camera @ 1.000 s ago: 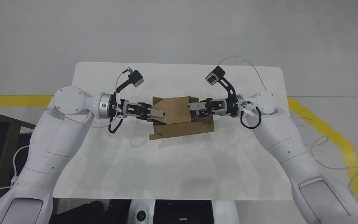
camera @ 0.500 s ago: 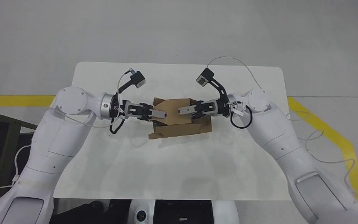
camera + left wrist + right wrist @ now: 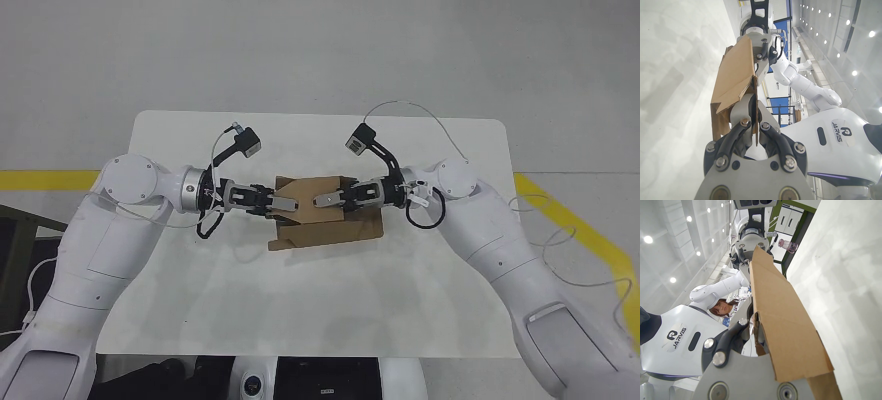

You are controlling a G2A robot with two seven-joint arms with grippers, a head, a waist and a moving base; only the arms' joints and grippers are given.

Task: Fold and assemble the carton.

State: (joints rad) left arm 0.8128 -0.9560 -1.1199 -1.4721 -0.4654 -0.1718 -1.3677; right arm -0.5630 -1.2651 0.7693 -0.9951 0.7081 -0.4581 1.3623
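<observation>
carton [image 3: 330,226] at middle of table [image 3: 420,290] — left gripper [image 3: 290,202] at its left edge, right gripper [image 3: 323,201] over its top.

A white table [image 3: 420,290] lay spread beneath the jaws on a pale grey floor [image 3: 300,50] marked with a yellow line [image 3: 40,180] well out to either side of them, while round ceiling lights [image 3: 871,34] shone high above and blue wall panels [image 3: 785,101] stood far off.

Left jaws pinching carton [image 3: 734,72] edge, right jaws at far end
</observation>
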